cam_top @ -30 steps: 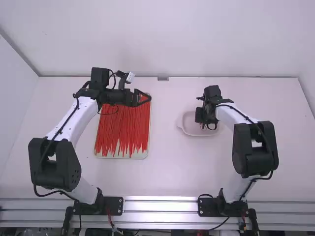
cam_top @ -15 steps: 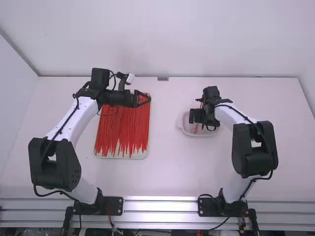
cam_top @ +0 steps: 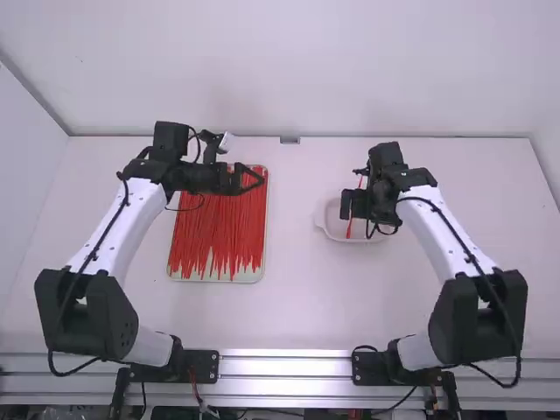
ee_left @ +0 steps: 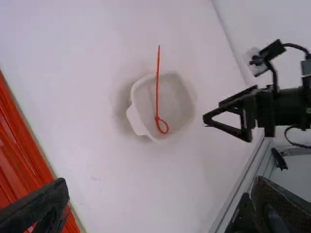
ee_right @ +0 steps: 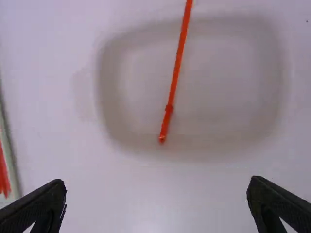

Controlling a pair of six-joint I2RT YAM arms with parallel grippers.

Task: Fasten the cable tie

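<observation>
Locate the red cable tie [ee_left: 157, 87] in the white dish [ee_left: 133, 116], with its closed loop on the dish floor and its straight tail reaching out past the rim. Note the right gripper [cam_top: 357, 206] above the dish, with fingers [ee_right: 39, 204] spread wide and clamped on nothing. Observe the tie below the gap between those fingers, clear of both and touching neither. Find the left gripper [cam_top: 249, 179] over the far end of the tray [cam_top: 214, 278] of loose red ties [cam_top: 219, 227], well apart from the dish. Note its fingers [ee_left: 43, 208] likewise spread apart and empty, with the looped tie far from them, across the table [cam_top: 289, 306]
</observation>
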